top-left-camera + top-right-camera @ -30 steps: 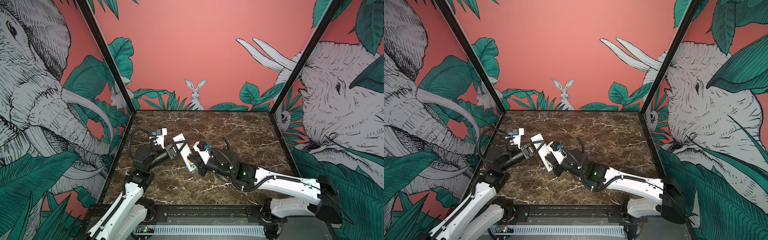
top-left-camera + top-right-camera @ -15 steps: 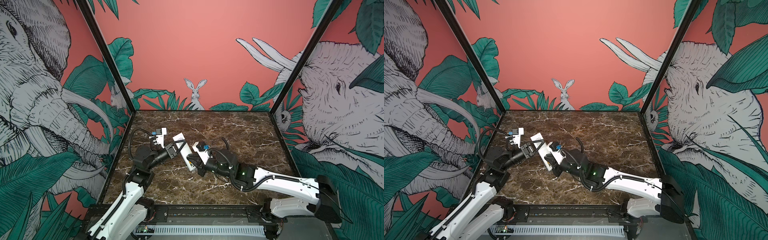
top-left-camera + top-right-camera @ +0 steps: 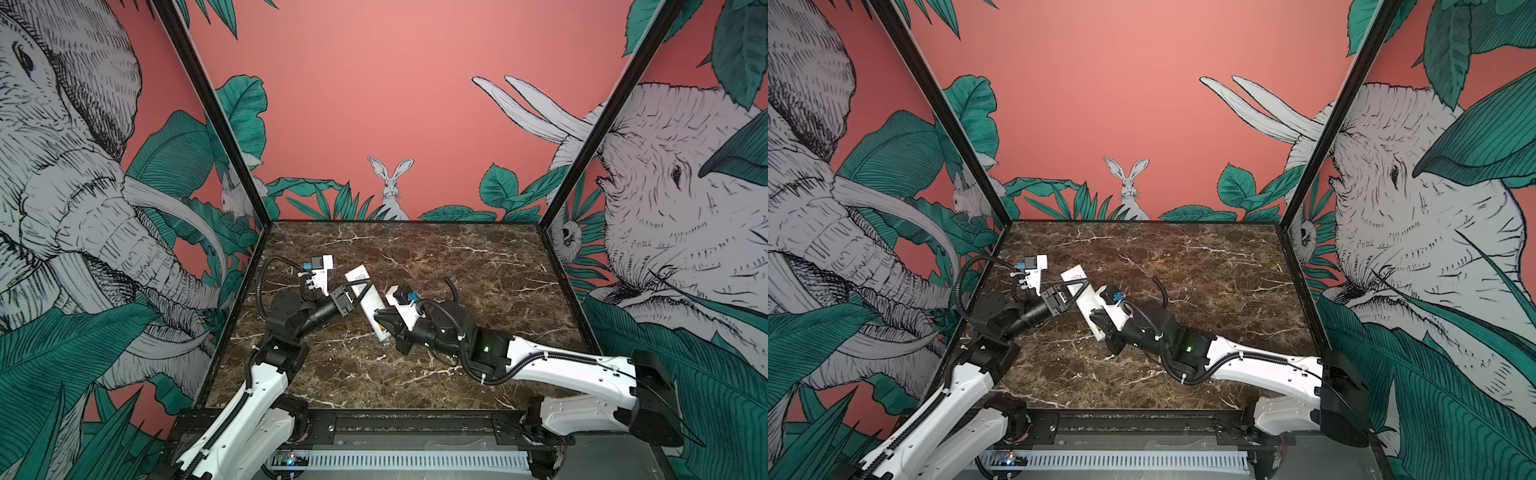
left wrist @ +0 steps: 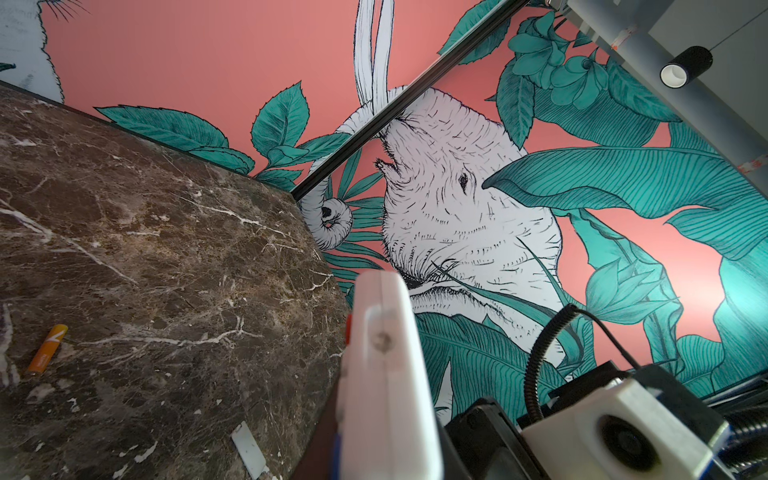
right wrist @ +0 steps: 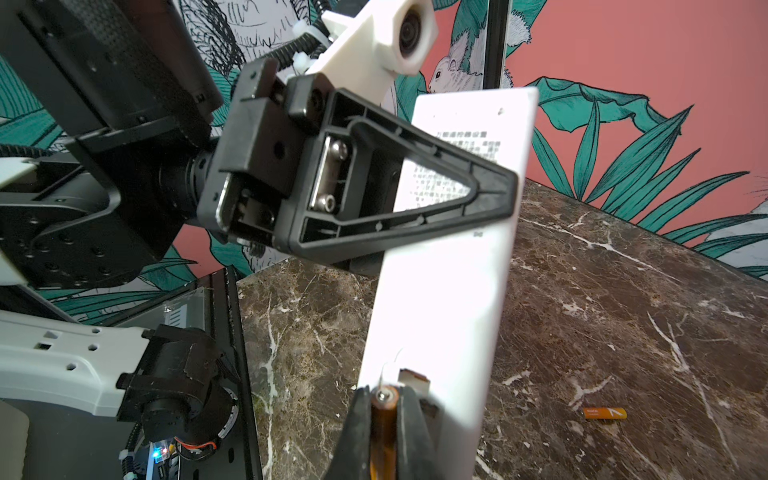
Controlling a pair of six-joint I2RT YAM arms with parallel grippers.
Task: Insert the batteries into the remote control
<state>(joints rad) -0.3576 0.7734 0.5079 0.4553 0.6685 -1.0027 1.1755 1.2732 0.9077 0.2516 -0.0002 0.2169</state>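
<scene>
The left end effector [image 3: 358, 290] is clamped across the long slim white plastic remote control [image 3: 368, 297] and appears to hold it clear of the dark marble-patterned table [image 3: 457, 257]. The right end effector [image 5: 384, 401] is closed tight on a slim orange cylindrical battery [image 5: 382, 434]. Pushing at the remote's near end, away from the left grip, could lever it round or slide it between the fingers. The battery is pinched only by narrow fingertips, so it could pivot, catch the compartment edge or drop. In both top views the remote's long axis runs diagonally from far-left to near-right, printed back upward, open compartment at the near end. The held battery lies roughly along that axis, pale metal tip at the opening. A second orange battery [image 5: 604, 413] lies flat on the table, well apart
</scene>
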